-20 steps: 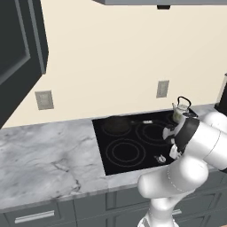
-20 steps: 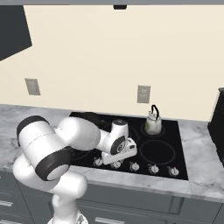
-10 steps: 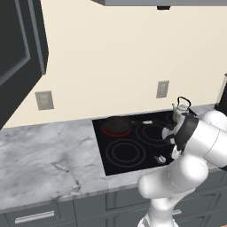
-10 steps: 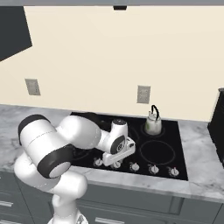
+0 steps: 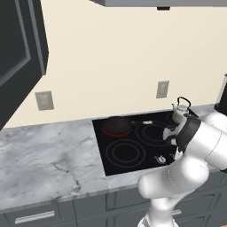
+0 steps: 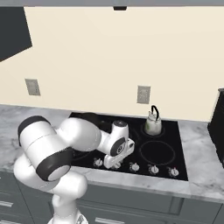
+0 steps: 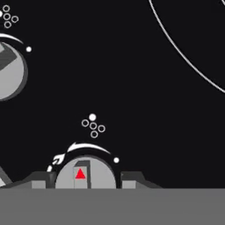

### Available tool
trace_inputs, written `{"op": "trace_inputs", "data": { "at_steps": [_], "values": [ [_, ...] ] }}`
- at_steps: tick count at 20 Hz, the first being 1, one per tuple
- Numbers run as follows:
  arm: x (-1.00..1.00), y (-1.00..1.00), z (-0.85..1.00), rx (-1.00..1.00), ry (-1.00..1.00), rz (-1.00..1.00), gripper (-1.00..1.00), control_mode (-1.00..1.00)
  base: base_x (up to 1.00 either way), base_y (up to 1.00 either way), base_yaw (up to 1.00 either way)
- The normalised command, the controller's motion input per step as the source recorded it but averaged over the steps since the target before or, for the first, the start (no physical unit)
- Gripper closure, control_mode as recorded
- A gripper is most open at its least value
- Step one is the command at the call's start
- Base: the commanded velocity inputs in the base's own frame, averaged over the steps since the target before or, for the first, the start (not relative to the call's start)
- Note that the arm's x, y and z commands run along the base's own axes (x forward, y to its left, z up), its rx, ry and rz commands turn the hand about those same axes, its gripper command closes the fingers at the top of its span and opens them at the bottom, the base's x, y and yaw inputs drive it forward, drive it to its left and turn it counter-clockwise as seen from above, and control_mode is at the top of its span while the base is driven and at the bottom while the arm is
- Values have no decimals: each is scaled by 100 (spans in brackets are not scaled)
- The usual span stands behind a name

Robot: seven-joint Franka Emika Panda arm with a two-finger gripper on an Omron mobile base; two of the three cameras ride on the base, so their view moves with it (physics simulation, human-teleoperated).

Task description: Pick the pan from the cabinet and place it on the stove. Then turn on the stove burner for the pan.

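The dark pan [image 5: 116, 125] sits on the back left burner of the black stove [image 5: 133, 153], its thin handle pointing right. A red ring glows under the pan. In the right base view the pan [image 6: 89, 117] is partly hidden behind my arm. My gripper [image 6: 109, 165] is down at the stove's front row of knobs. In the hand view the gripper [image 7: 86, 178] straddles a round grey knob [image 7: 85, 172] with a red triangle. The finger tips [image 7: 130, 179] stand close on either side of it, slightly off it. The cabinet [image 5: 17, 57] hangs at the upper left, its door swung open.
A pale kettle [image 5: 179, 113] stands on the back right burner. More knobs [image 6: 153, 169] line the stove's front edge, and another knob [image 7: 9, 70] shows in the hand view. Grey marble counter [image 5: 48, 159] stretches to the left. A dark appliance [image 6: 217, 127] stands at the far right.
A red glow has come on under the pan on the back left burner. The arm has stayed at the knob row.
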Motion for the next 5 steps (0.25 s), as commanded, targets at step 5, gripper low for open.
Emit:
{"op": "trace_inputs", "data": {
  "at_steps": [5],
  "values": [
    [-27,8,-32,0,-3,12,-100,-100,0,0,0]
  ]
}}
